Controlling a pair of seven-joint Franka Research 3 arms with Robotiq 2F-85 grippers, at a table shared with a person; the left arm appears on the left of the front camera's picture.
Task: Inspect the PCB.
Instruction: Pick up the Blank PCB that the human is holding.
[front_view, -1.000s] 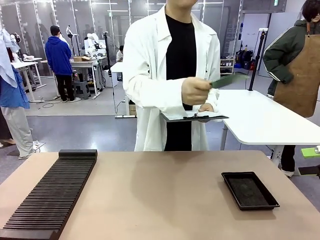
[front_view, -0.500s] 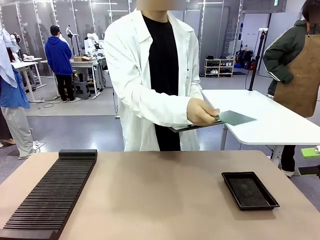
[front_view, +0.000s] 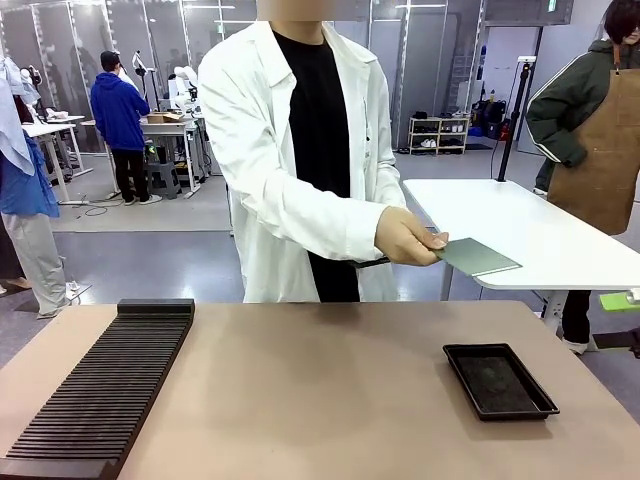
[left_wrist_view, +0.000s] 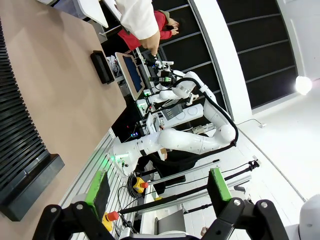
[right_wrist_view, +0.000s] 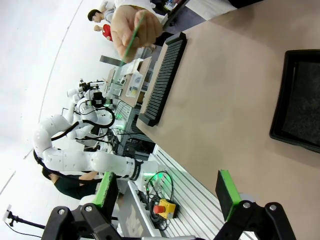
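Finds the left gripper (left_wrist_view: 159, 187) with jaws spread wide and empty, green pads well apart, touching nothing. Records a black slotted rack (front_view: 100, 390) flat along the left side of the table (front_view: 320, 400), running from the near left corner back almost to the far edge. Notes broad bare tabletop from the rack's right edge across the middle, open to both the front and far edges.

At the far side, right of centre, sees a person in a white coat with one hand (front_view: 408, 238) stretched out, pinching the PCB (front_view: 478, 257) by its left end. Finds the PCB in the air, roughly level with a slight tilt, resting on no surface, well above the tabletop and well apart from both grippers. In the right wrist view, reads it edge-on as a thin green line in that hand.

Locates a shallow black tray (front_view: 500, 380) near the table's right edge, lower than the PCB and apart from it, with bare table along every side.

Finds the right gripper (right_wrist_view: 166, 192) with jaws wide apart, clamped on nothing, bare tabletop and a corner of the tray ahead of it.
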